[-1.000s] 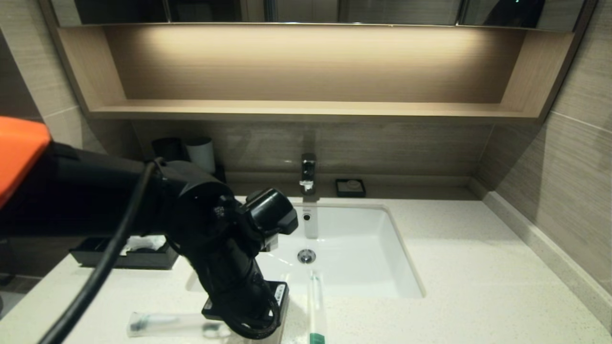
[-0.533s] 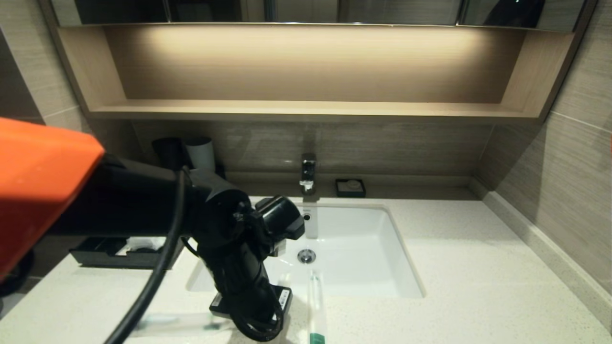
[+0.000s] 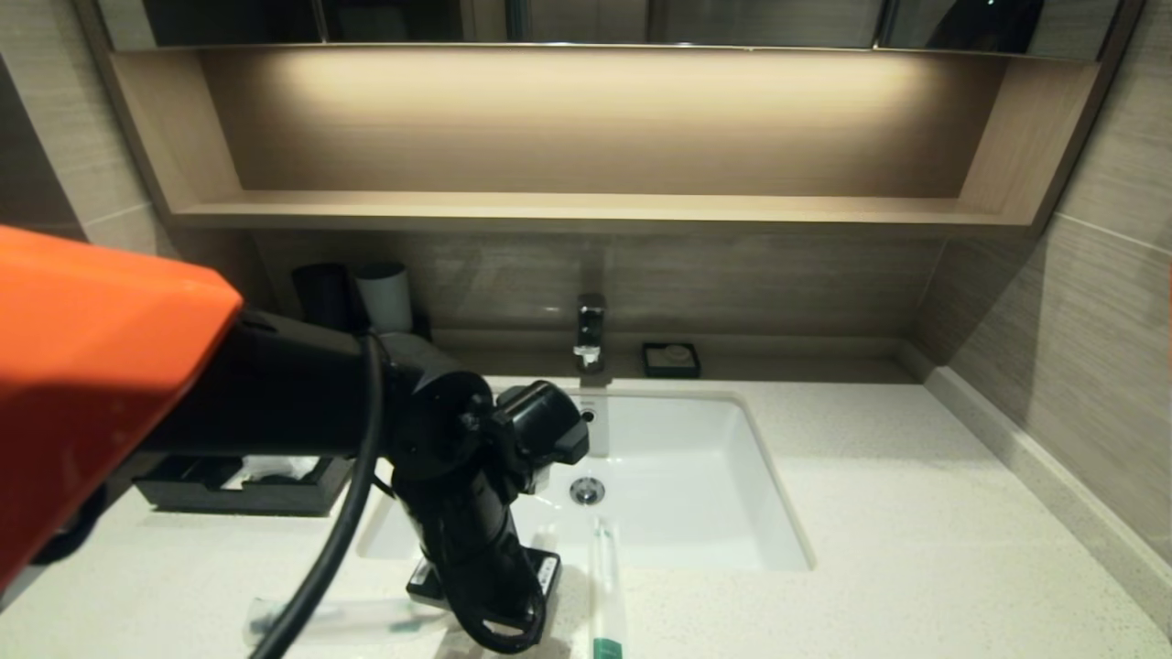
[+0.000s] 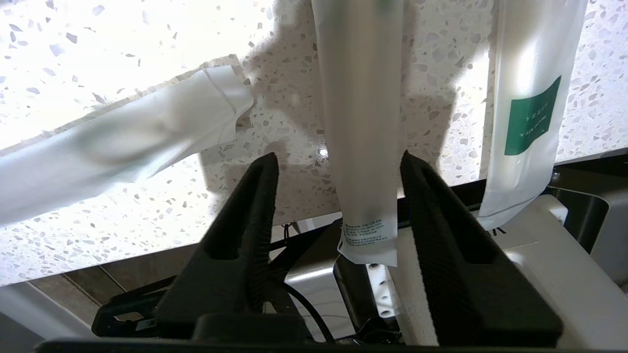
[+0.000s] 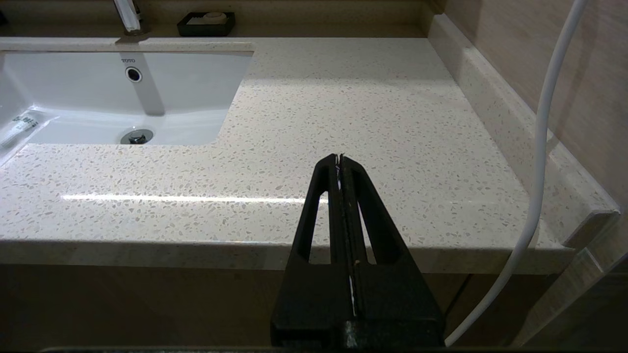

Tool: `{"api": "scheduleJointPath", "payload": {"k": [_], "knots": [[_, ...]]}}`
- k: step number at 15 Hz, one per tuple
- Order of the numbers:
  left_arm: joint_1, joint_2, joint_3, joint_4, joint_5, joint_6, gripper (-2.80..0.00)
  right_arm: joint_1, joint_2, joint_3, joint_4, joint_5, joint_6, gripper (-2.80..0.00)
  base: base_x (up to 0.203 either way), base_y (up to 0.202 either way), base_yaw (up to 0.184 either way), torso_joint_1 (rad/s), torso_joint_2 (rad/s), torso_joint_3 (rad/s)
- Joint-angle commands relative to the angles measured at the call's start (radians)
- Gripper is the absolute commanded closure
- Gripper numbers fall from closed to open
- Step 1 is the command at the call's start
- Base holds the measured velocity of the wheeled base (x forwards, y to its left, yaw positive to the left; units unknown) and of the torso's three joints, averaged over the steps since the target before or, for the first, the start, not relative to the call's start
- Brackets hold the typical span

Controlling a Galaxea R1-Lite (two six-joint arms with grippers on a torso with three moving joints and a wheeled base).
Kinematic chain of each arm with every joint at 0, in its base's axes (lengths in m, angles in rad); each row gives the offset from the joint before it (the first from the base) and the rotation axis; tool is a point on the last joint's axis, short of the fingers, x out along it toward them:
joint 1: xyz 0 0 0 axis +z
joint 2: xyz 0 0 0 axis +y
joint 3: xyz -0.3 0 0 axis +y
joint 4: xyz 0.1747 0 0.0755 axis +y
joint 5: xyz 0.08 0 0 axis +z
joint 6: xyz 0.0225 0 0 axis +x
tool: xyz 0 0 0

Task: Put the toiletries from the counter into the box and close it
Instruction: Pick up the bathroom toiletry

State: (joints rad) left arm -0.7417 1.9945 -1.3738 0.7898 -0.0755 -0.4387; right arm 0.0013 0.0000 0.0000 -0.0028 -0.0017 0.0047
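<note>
Plastic-wrapped packet (image 4: pixel 360 122): straddled by the spread left gripper (image 4: pixel 338 164), shifted rightward since before; grasp is judged imminent.
Right gripper (image 5: pixel 339 162): parked, pressed closed.

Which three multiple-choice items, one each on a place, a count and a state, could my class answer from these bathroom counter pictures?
1. The black soap dish stands: A) in the basin; B) right of the tap, at the counter's back; C) on the shelf.
2. Wrapped packets in the left wrist view: A) three; B) one; C) five.
3. The left tool is: A) shut on a packet; B) out of view; C) open.

Key:
1 B: the head view shows it beside the tap.
2 A: a left packet, a middle packet and a green-labelled packet.
3 C: its fingers stand apart either side of the middle packet. The right tool hangs shut above the counter.
</note>
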Motion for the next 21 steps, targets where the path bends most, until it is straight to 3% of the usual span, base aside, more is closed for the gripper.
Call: {"api": "scheduleJointPath", "payload": {"k": [1, 21], "knots": [[-0.007, 0.01, -0.008, 0.008, -0.001, -0.003, -2.8, 0.0, 0.0, 0.002, 0.0, 0.0, 0.0, 0.0, 0.0, 0.0, 0.0, 0.0, 0.0, 0.0], [-0.03, 0.061, -0.037, 0.008, 0.016, -0.002, -2.8, 0.0, 0.0, 0.002, 0.0, 0.0, 0.0, 0.0, 0.0, 0.0, 0.0, 0.0, 0.0, 0.0]]}}
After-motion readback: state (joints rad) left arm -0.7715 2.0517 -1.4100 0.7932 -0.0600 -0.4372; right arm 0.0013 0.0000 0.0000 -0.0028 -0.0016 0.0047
